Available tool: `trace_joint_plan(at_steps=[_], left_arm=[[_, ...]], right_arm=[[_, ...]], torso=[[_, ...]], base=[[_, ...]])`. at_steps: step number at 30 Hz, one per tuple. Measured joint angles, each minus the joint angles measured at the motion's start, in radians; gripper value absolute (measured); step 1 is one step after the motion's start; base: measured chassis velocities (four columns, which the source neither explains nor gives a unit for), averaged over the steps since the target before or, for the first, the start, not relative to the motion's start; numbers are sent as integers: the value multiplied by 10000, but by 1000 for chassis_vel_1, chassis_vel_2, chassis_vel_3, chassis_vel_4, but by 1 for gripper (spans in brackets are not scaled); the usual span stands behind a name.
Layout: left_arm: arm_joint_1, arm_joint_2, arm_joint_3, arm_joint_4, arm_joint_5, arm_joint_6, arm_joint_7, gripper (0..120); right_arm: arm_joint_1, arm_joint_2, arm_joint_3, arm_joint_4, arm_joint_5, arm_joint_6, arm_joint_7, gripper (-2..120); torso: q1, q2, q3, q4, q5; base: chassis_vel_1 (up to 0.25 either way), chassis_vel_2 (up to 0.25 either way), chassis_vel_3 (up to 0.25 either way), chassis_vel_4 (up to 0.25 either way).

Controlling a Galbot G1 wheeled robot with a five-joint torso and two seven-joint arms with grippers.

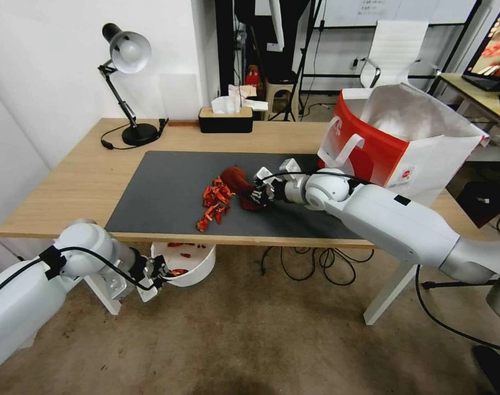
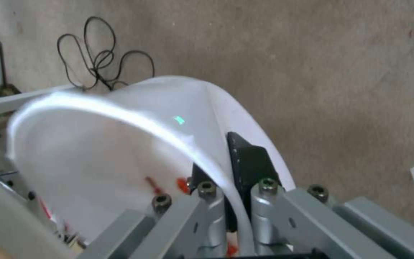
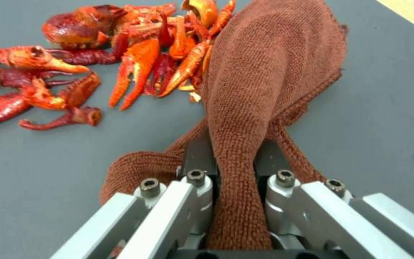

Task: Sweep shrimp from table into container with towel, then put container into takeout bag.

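— Head view first: where's the pile from your right claw (image 1: 256, 193)?

— I've got it clamped on the towel (image 1: 240, 185), cloth bunched ahead of it. The shrimp (image 1: 214, 202) lie just beyond the towel, strung in a line running toward the counter (image 1: 68, 181) front edge.

— And the catch?

— My left claw (image 1: 161, 272) holds the container (image 1: 197, 269) below that edge, under the line's near end.

— Left wrist view?

— I see fingers (image 2: 245, 162) pinching the container (image 2: 120, 144) rim, one inside, one outside.

— Right wrist view?

— Towel (image 3: 264, 90) gripped between the jaws; shrimp (image 3: 97, 64) touching its left side.
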Motion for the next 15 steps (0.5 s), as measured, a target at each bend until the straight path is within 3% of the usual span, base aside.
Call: trace_joint_plan(at_steps=[15], left_arm=[[535,65,-89,301,-557,212,-45,0]], right_arm=[[69,-281,-355,743,354,-68,268,7]], torso=[[0,0,-1,1,1]], base=[[0,0,0,0]])
